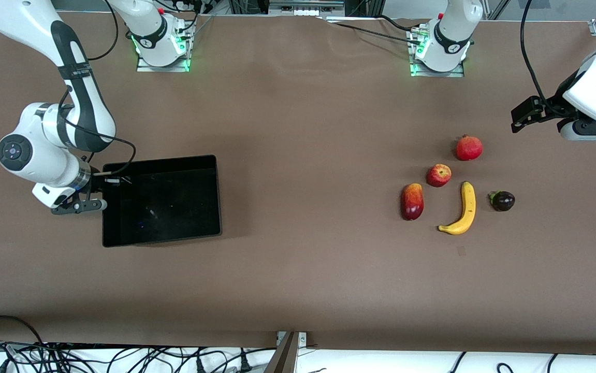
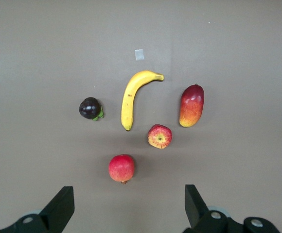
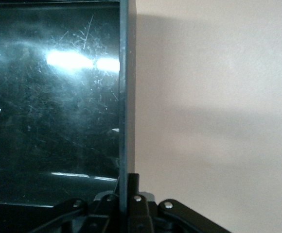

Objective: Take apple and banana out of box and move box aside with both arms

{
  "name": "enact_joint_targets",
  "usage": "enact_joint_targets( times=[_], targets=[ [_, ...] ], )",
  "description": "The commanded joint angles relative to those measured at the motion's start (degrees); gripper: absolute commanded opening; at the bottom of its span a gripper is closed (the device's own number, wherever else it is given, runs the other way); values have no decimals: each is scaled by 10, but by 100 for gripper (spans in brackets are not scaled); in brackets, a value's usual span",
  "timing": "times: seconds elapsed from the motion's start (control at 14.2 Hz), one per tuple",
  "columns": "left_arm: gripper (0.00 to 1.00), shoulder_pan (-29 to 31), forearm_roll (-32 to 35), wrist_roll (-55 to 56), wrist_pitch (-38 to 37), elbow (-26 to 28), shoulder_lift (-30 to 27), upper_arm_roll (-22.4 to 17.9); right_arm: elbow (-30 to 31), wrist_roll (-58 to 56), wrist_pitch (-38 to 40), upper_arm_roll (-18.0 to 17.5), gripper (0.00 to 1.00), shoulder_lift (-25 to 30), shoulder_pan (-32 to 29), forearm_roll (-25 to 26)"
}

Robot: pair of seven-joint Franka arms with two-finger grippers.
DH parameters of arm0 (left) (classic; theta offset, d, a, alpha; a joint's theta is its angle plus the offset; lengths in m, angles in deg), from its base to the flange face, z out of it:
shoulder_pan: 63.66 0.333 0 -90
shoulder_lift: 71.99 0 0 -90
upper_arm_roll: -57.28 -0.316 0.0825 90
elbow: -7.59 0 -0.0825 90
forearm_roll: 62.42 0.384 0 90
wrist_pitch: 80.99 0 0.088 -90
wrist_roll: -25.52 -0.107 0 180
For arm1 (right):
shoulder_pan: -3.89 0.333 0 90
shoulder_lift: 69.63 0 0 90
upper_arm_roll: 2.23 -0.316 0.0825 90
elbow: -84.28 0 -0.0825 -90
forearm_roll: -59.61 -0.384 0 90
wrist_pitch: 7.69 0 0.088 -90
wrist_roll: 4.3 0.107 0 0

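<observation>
Brown tabletop point(image 1: 298, 155): right gripper point(image 3: 124, 194) clamps the tray point(image 1: 163, 199) wall; left gripper point(image 2: 126, 208) spread wide above fruits point(image 2: 141, 114).

Apple point(image 1: 438, 175) between pomegranate point(image 1: 469, 148) and mango point(image 1: 412, 201), beside banana point(image 1: 462, 210).

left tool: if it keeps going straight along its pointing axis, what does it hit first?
Probably bare table rather than fruit. The left tool is open, looking down at the fruit group; the pomegranate sits nearest its line, the apple next. Depth unclear, so a pomegranate touch can't be excluded.
</observation>
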Motion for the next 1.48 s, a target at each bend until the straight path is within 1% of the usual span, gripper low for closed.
enact_joint_targets(
  times=[0.0,0.14,0.21,0.28,0.35,0.42,0.56,0.63,0.77,0.91,1.06,1.2,1.34,1.41],
  targets=[
    [100,-5,-10,6,-21,-18,3,-2,69,-13,-56,7,0,33,-1,-24],
    [100,-5,-10,6,-22,-18,3,-2,106,-13,-96,8,0,40,-1,-36],
    [100,-5,-10,5,-22,-19,3,-2,112,-10,-101,8,0,40,-1,-38],
    [100,-5,-10,5,-21,-19,4,-2,111,-6,-100,9,5,40,-1,-38],
    [100,-6,-10,6,-22,-20,4,-2,110,-4,-98,9,54,41,-1,-38],
    [100,-6,-10,6,-21,-20,5,-2,109,0,-96,9,100,45,-1,-38],
    [100,-6,-9,6,-21,-20,5,-1,90,5,-80,7,100,62,0,-38],
    [100,-6,-9,5,-21,-20,5,-1,63,3,-42,6,100,75,1,-37],
    [100,-6,-9,5,-21,-20,5,-1,-22,5,76,2,100,92,5,-35],
    [100,-6,-9,5,-22,-20,5,-2,-114,9,196,-10,100,99,6,-36],
    [100,-6,-9,5,-24,-20,5,-2,-173,28,278,-13,100,118,7,-32],
    [100,-6,-9,5,-24,-20,5,-2,-208,43,329,-15,100,142,10,-29],
    [100,-6,-9,5,-24,-20,5,-1,-251,36,374,-13,100,143,10,-26],
    [100,-6,-9,5,-24,-20,5,-1,-273,37,397,-13,100,143,10,-16]
  ],
)
